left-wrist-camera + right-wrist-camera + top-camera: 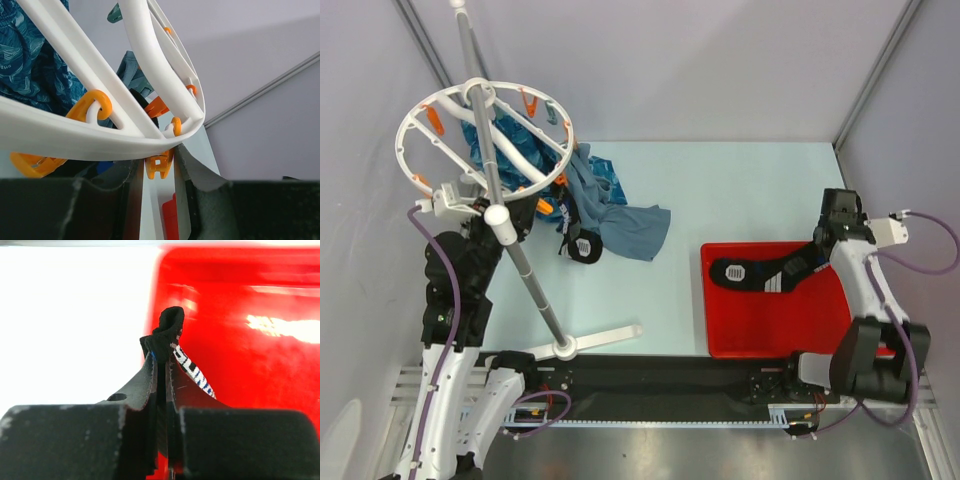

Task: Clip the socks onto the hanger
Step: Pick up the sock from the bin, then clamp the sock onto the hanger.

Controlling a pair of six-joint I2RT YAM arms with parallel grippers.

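pale blue table (720, 190) holds one red tray (760, 340) with one sock (750, 272) in it, its cuff pinched tight in the right gripper (161, 365). the overhead view shows the second sock (582, 245), among blue cloths (640, 230) by the hanger (485, 140). left gripper (156, 160) jaws stand narrowly apart around an orange clip (159, 172).

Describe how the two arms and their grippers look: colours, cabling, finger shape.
Both arms are built alike: the left arm and right arm mix white links with black joint housings, and a purple cable loops along each. The left gripper and right gripper have matt black fingers tapering to thin, curved tips, slightly scuffed. No markings or sleeves show.
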